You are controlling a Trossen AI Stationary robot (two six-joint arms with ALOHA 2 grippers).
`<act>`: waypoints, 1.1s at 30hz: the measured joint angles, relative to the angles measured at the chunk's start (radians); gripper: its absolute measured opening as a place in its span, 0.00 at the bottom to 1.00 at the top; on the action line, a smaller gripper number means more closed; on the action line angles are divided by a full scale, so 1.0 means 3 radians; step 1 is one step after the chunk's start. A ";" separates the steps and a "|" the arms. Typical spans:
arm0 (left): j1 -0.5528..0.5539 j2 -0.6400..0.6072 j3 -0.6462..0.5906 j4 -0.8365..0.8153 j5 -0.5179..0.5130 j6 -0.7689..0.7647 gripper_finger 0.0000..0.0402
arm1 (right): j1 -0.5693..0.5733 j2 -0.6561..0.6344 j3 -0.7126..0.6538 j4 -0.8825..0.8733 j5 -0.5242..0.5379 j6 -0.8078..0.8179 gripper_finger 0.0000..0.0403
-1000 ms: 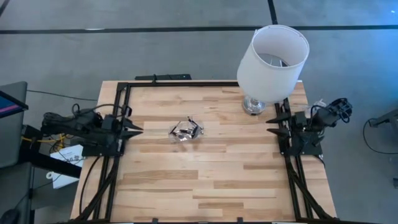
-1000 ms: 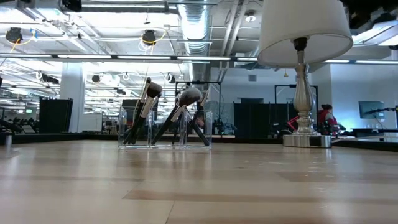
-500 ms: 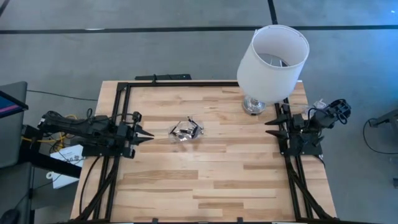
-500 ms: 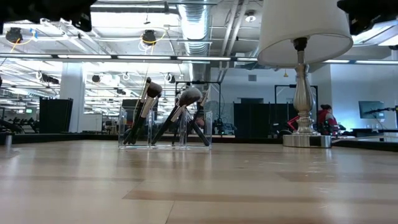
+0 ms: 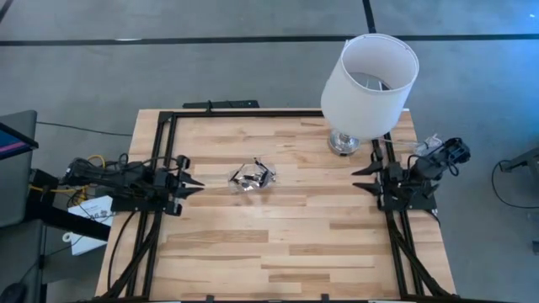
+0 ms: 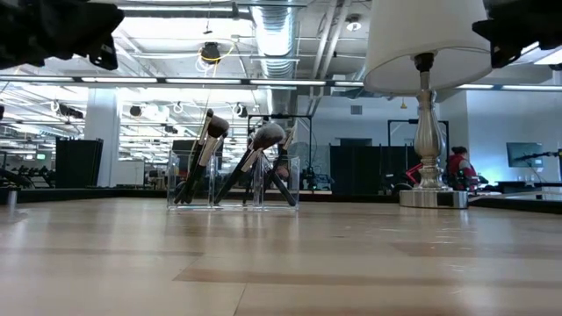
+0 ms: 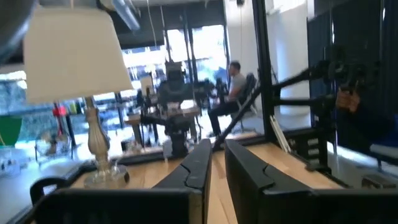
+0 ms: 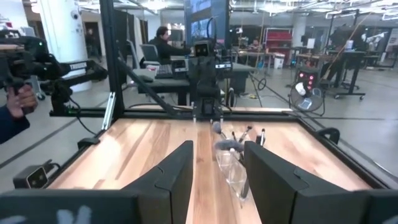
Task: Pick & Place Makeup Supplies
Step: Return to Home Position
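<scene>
Makeup brushes (image 6: pixel 233 162) lean inside a clear organizer (image 6: pixel 290 186) at the middle of the table (image 5: pixel 278 244), well apart from a lamp (image 5: pixel 370 80) near the right arm. The left gripper (image 5: pixel 195 185) hangs at the left edge, fingers almost together, empty. The right gripper (image 5: pixel 360 178) sits at the right edge, fingers spread, empty.

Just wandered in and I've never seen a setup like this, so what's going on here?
Nothing is being handled right now. The makeup brushes stand bristles-up in a clear organizer near the middle of the wooden table, and none lies loose on it. The left tool hangs at the table's left edge. The right tool, open, hangs at the right edge, near a white lamp. Neither tool holds anything, and the sorting job looks to be just starting.
</scene>
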 joint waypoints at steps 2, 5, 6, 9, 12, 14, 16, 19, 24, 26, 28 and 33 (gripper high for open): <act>0.0000 -0.0169 -0.0065 -0.0013 -0.0005 0.0011 0.11 | 0.0000 0.0000 -0.0033 0.0005 -0.0004 0.0001 0.33; -0.0001 -0.0175 -0.0063 0.0007 0.0007 0.0047 0.11 | -0.0004 0.0000 -0.0132 0.0084 0.0009 -0.0004 0.33; -0.0001 -0.0168 -0.0063 0.0019 0.0014 0.0059 0.11 | -0.0004 0.0000 -0.0163 0.0119 0.0021 -0.0024 0.33; -0.0001 -0.0149 -0.0063 0.0013 0.0012 0.0065 0.11 | -0.0004 -0.0001 -0.0179 0.0198 0.0058 -0.0045 0.33; -0.0001 -0.0088 -0.0063 -0.0004 0.0011 0.0016 0.11 | -0.0003 0.0000 -0.0243 0.0200 0.0077 0.0045 0.33; 0.0000 -0.0002 -0.0063 -0.0011 0.0011 -0.0104 0.11 | -0.0003 -0.0001 -0.0334 0.0314 0.0081 0.0114 0.33; -0.0001 0.0115 -0.0063 -0.0011 0.0010 -0.0246 0.11 | -0.0003 -0.0001 -0.0453 0.0402 0.0079 0.0123 0.33; -0.0001 0.0299 -0.0063 0.0016 -0.0043 -0.0125 0.11 | -0.0003 -0.0001 -0.0603 0.0651 0.0080 0.0115 0.33; 0.0000 0.0532 -0.0063 0.0033 -0.0094 0.0076 0.11 | -0.0003 -0.0001 -0.0774 0.0839 0.0081 0.0157 0.33; 0.0000 0.0615 -0.0062 0.0044 -0.0094 0.0076 0.11 | -0.0003 0.0002 -0.0840 0.0943 0.0081 0.0161 0.33; 0.0000 0.0697 -0.0062 0.0040 -0.0094 0.0076 0.11 | -0.0003 0.0014 -0.0860 0.1015 0.0078 0.0099 0.33; 0.0000 0.0857 -0.0062 0.0039 -0.0094 0.0076 0.11 | -0.0004 0.0011 -0.0861 0.1006 0.0082 0.0004 0.33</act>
